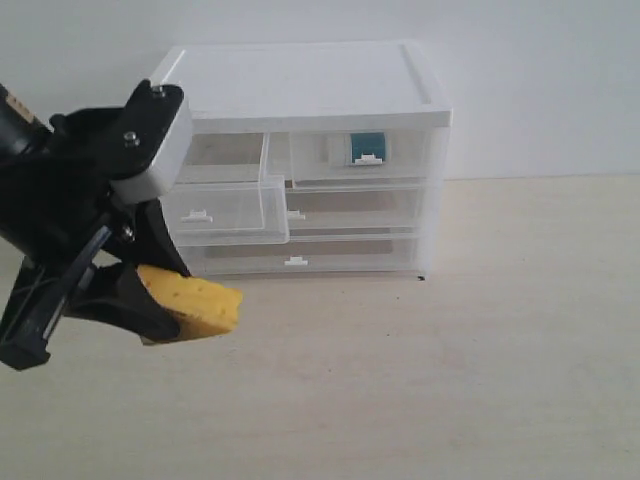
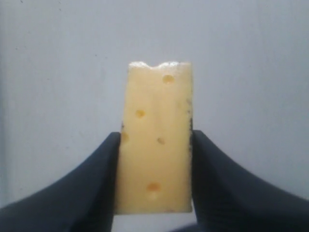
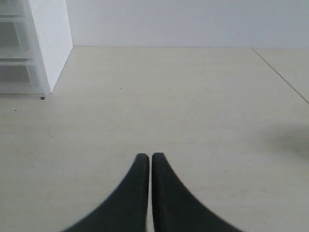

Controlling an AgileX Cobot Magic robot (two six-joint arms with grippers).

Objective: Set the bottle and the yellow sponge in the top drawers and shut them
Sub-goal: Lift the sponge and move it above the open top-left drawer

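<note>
Left pincer [image 1: 170, 298] grips the yellow sponge [image 1: 205, 305] over pale table [image 1: 450, 380], white wall [image 1: 540, 80]; right pincer [image 3: 146, 164] clenched

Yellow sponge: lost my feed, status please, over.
Left jaws shut on yellow sponge, off the table. Right jaws shut, empty. Top left drawer open, top right shut with bottle inside. Nothing between sponge and open drawer.

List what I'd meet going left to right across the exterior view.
left gripper, jaws clamped on the yellow sponge → bottle inside the closed top-right drawer → drawer unit right wall → table
</note>
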